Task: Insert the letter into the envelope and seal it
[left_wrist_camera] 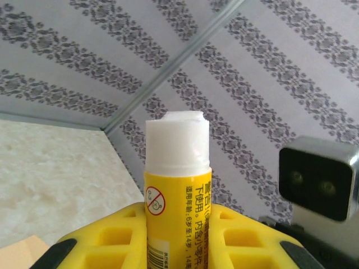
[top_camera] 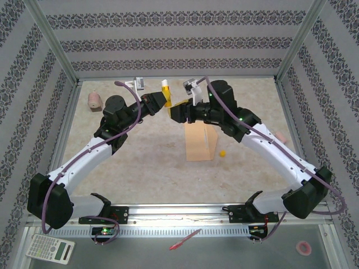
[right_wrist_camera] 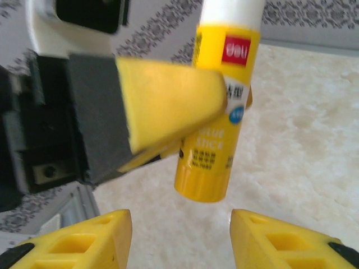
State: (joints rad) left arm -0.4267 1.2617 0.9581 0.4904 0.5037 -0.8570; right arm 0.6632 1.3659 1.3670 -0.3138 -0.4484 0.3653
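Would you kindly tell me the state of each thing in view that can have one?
glue stick: uncapped, upright, held.
left gripper: shut on the glue stick.
right gripper: open, fingers apart, holding nothing.
envelope: lying on the table; flap state unclear.
small yellow piece, perhaps the cap: loose on the table beside the envelope.

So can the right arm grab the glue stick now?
Probably yes. The right gripper is open, with the glue stick hanging just ahead of its gap and nothing between them. The left gripper is clamped on the stick's middle, though.
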